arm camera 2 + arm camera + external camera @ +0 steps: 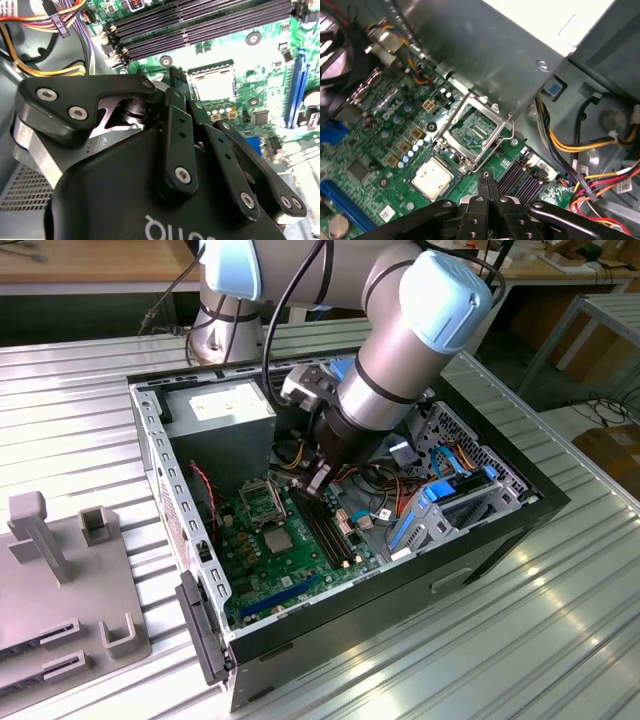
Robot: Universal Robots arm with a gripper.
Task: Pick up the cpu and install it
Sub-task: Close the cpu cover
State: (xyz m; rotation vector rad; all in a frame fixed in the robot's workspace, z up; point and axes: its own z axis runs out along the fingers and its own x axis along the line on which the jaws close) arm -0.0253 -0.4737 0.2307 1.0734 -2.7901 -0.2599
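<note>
Exterior view: grey-and-blue robot arm (400,330) reaches into open black metal computer case (470,550). Black gripper (318,481) low over green motherboard (240,540), by long black memory slots (327,530). Small flat silver-grey square cpu (277,538) lies flat on board just beside raised metal socket frame (262,500), apart from fingertips.

Second wrist view: gripper (176,79) seen from behind, fingers drawn together. cpu (214,82) lies beyond tips.

First wrist view: gripper (487,181) closed, nothing between pads. cpu (434,178) beside hinged-open socket frame (475,131), untouched.
</note>
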